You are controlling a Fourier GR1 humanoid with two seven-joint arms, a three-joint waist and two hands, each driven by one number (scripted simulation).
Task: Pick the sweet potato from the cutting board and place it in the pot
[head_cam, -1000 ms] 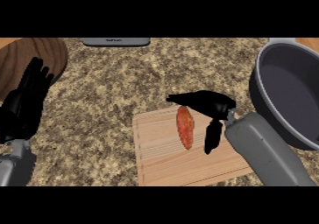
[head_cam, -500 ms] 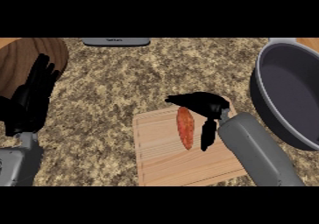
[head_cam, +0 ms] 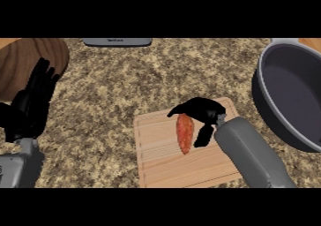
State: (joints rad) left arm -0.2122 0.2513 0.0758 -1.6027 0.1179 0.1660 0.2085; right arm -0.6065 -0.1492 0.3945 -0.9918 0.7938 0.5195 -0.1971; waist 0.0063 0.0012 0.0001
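1. You are looking down at a speckled brown stone surface (head_cam: 124, 84) with a pale wooden cutting board (head_cam: 182, 163) near the bottom middle.
2. The sweet potato (head_cam: 184, 133) lies long and thin on the cutting board, near its top edge.
3. Your right hand (head_cam: 203, 115) is over the top end of the sweet potato. Its fingers curl around that end and the thumb hangs down just beside it, but it does not have hold of it yet.
4. I think you should get a good hold around the middle if you can, so the long sweet potato does not tip.
5. Lift it straight up before you go sideways.
6. The pot (head_cam: 296, 101) sits to the right, close to the cutting board. Its rim is tall, so go up and over it.
7. The way between them looks open.
8. Your left hand (head_cam: 31, 106) rests open at the left, fingers up, by a round wooden board (head_cam: 23, 62). It is well apart from your path.
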